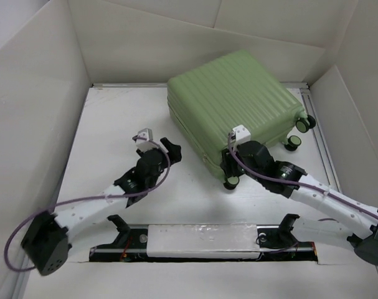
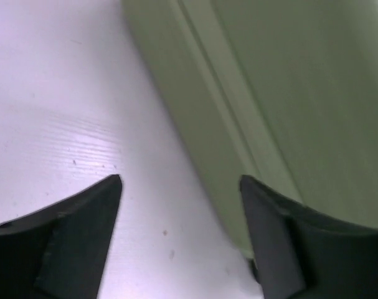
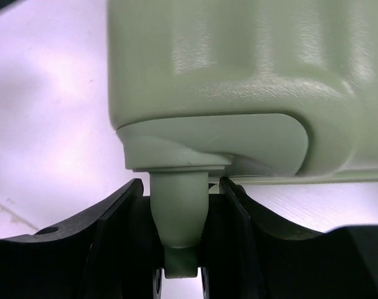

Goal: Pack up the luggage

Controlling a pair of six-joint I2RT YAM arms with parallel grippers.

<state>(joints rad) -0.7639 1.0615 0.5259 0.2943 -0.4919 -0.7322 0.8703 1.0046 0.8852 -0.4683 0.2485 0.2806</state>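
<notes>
gripping caster (image 3: pixel 179 205) at near corner of luggage (image 1: pixel 238 103), our right hand (image 1: pixel 229 169) clenched round its pale stem. we judge low, slow pull best, so smooth shell slides, not tips. our left hand (image 2: pixel 181 184) released, just beside luggage's left side. luggage lies flat, closed, far right on white surface (image 1: pixel 114 118). ribbed pale green hard shell, rounded corners, small black wheels (image 1: pixel 304 124).

Readable text: none in any of the three views;
Luggage (image 1: pixel 238 99) shell: ribbed pale green; no brand, label or number legible on it;
Caster housing (image 3: pixel 207 140): plain moulded plastic; no marking legible in the close right wrist view
</notes>
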